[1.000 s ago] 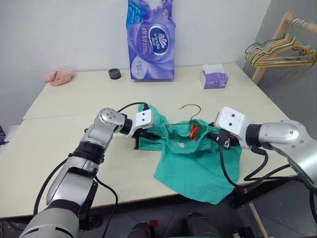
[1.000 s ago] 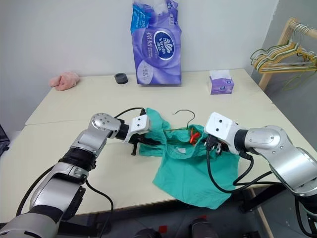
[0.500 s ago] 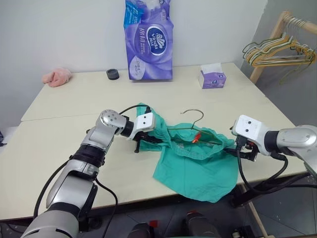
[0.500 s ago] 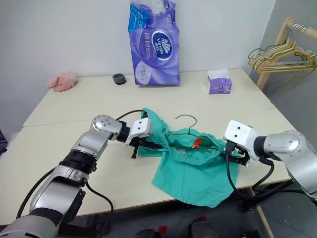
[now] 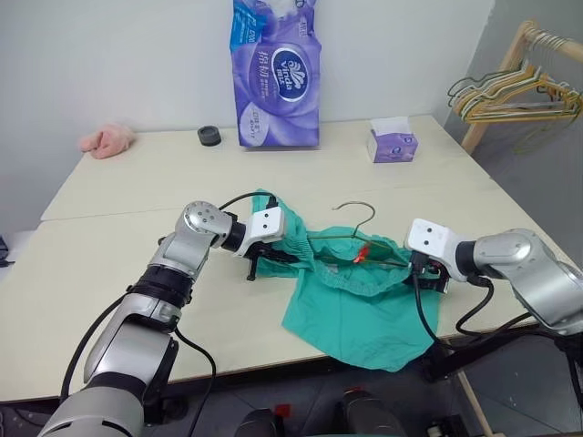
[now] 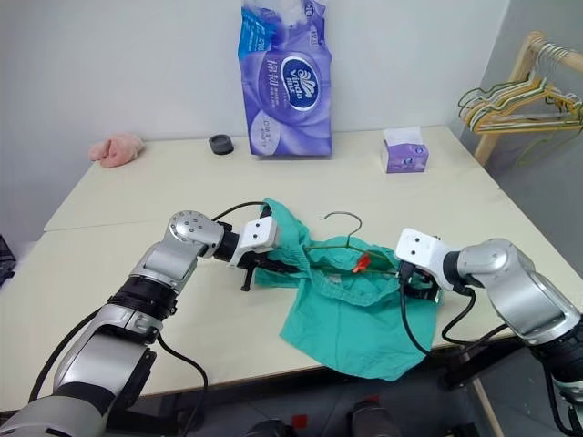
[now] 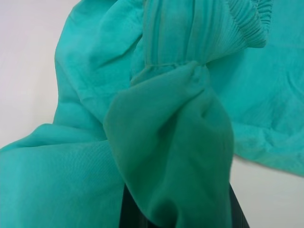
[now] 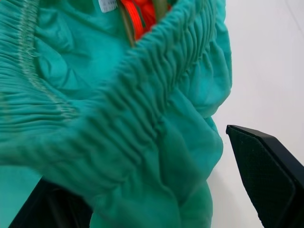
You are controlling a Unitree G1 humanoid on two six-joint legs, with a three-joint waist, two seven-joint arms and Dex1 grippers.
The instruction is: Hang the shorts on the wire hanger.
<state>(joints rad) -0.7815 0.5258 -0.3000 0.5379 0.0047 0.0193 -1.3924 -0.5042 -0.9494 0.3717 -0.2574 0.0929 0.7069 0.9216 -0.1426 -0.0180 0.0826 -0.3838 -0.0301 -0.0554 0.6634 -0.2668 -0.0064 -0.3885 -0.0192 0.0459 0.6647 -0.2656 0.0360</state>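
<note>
Right gripper [image 6: 421, 284] dropped from mid-frame to waistband's right end, jaws wide; left gripper [image 5: 273, 257] pinching shorts [image 5: 364, 314]. Close on elastic, keep wire hanger [image 5: 355, 235] inside.

One shorts [image 5: 364, 305], one wire hanger [image 5: 355, 218], two grippers.

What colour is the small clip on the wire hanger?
Orange-red clip on the wire hanger; the right wrist view shows it best.

My head pair looks forward and down over the table [image 5: 109, 182], both eyes sharing nearly the same scene; each wrist camera sits right up against the shorts [image 7: 171, 142], looking along its own fingers at the cloth
</note>
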